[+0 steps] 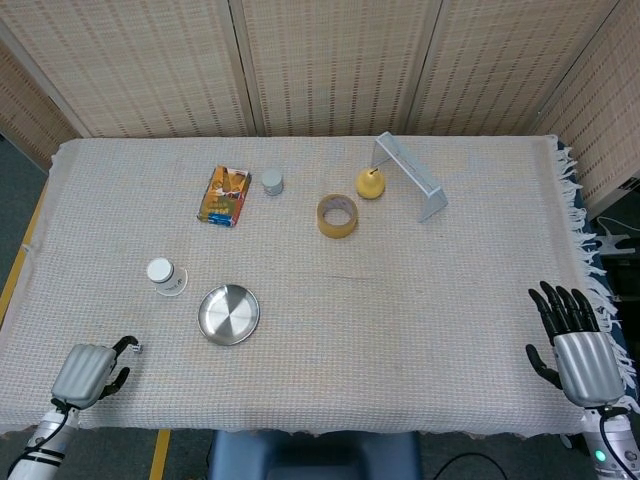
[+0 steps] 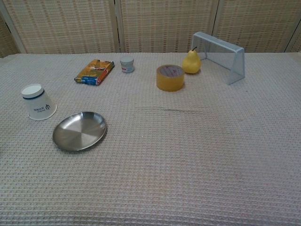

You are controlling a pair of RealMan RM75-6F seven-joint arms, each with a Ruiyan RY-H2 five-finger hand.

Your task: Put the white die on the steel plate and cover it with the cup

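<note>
The white die [image 1: 137, 347] lies on the cloth near the front left, left of the steel plate [image 1: 228, 314]. In the chest view the steel plate [image 2: 80, 131] shows bare and the die is out of frame. A white paper cup [image 1: 165, 276] stands upside down just behind and left of the plate; the cup [image 2: 38, 102] bears a blue band. My left hand [image 1: 90, 372] is at the front-left table edge, back upward, its dark fingertips [image 1: 122, 345] right beside the die; contact is unclear. My right hand [image 1: 575, 340] hovers at the front-right edge, fingers spread, holding nothing.
At the back stand an orange snack packet [image 1: 225, 196], a small grey jar [image 1: 272, 181], a yellow tape roll [image 1: 337, 215], a yellow pear [image 1: 370, 184] and a white metal frame [image 1: 410, 175]. The cloth's fringed edge [image 1: 590, 270] hangs at the right.
</note>
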